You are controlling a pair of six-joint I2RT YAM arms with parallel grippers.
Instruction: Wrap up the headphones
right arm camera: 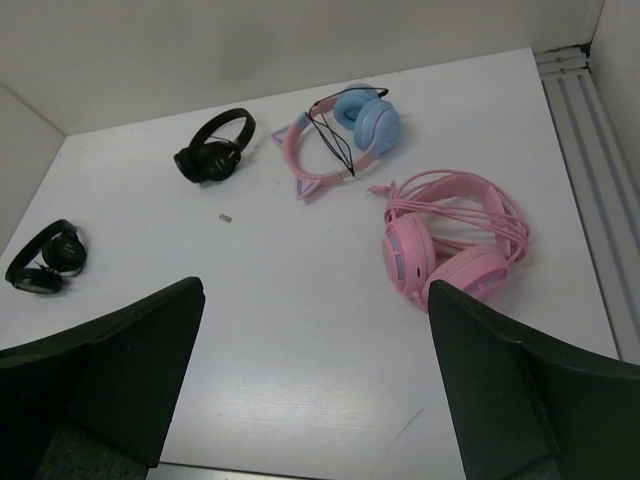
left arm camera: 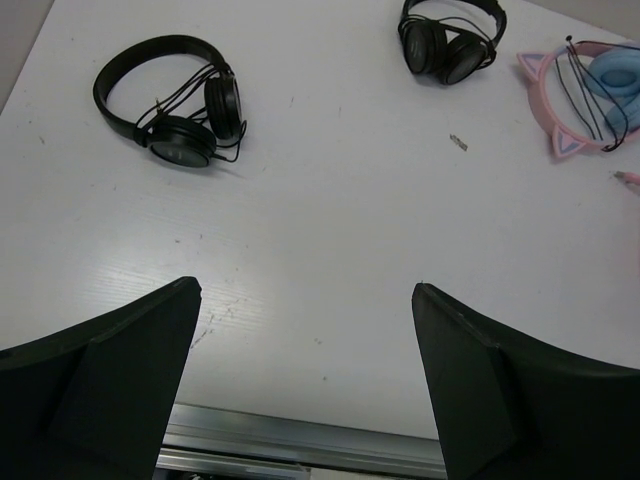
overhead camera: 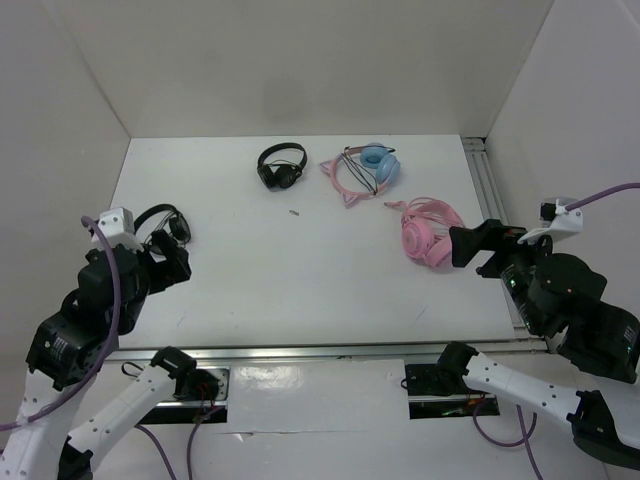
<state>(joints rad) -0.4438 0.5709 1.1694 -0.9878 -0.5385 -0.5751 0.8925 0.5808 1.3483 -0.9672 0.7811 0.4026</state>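
Headphones [overhead camera: 376, 161], two pink pairs [overhead camera: 430, 236], two black pairs [overhead camera: 282, 166] [overhead camera: 181, 229]

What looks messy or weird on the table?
A tiny grey scrap lies all alone on the table, in front of the black pair. The cat-ear headphones have their black cable wrapped around them. Nothing looks broken or spilled.

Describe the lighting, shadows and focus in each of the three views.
Top external: soft, even light, only faint shadows under the pink cat-eared headphones with light blue cups. Left wrist: the white table is sharp, the left claw a dark, detail-poor silhouette. Right wrist: the all-pink corded headphones crisp, no glare; the right claw equally dark.
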